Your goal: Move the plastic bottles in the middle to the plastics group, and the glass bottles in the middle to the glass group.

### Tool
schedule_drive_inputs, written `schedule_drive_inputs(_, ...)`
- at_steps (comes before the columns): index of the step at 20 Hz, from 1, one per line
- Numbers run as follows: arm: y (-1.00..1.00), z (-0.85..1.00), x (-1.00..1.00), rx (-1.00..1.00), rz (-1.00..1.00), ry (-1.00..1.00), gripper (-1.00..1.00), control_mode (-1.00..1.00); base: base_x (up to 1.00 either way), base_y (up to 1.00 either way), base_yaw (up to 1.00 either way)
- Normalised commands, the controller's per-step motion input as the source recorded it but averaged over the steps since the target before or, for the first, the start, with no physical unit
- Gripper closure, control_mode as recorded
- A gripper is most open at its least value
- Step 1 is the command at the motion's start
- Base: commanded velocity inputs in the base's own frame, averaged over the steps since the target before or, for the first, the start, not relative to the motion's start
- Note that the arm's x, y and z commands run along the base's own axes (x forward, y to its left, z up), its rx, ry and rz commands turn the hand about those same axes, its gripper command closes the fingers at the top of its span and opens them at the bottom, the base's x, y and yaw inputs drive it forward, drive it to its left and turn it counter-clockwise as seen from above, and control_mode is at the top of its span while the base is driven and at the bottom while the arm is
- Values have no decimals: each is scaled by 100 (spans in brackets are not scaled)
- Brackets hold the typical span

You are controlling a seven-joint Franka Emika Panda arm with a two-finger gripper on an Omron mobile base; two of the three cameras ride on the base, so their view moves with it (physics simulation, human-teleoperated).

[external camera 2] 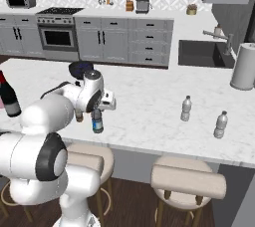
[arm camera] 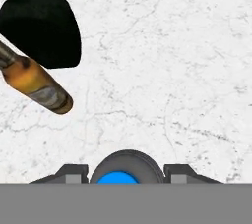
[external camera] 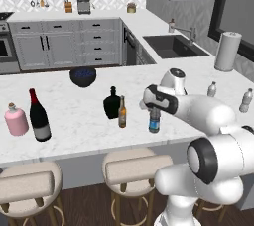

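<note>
White marble bench (external camera: 74, 116): blue-capped water bottle (external camera: 154, 121) upright near front edge, tool (arm camera: 126, 173) closed around its neck; amber beer bottle (external camera: 122, 113) and black flask (external camera: 112, 104) stand beside.

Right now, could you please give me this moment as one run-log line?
gripper: straddling blue-capped plastic water bottle, grip unconfirmed | bottle: upright on white marble counter | amber beer bottle, black flask: unmoved, middle

This is a home kitchen: grey cabinets with dark handles (external camera: 59, 46) stand along the back wall beside a steel oven (external camera 2: 58, 37). A dark sink with a tap (external camera: 171, 45) is set in the white marble counter (external camera: 74, 116) (padded round stools (external camera: 134, 168) stand under it).
</note>
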Motion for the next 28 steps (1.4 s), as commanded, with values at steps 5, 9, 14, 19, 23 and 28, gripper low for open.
schedule_drive_inputs(5, -100, 27, -39, 6, -22, 7, 100, -100, 0, 0, 0)
schedule_drive_inputs(9, -100, 31, -32, 5, -22, 11, 100, -100, 0, 0, 0)
schedule_drive_inputs(14, -100, 29, -19, 6, -19, 17, 100, -100, 0, 0, 0)
schedule_drive_inputs(19, -100, 3, -4, 0, -17, 12, 100, -100, 0, 0, 0)
schedule_drive_inputs(23, -98, 0, 0, 0, -9, 0, 100, -100, 0, 0, 0)
schedule_drive_inputs(28, -91, 0, 3, 0, -5, 0, 100, -100, 0, 0, 0)
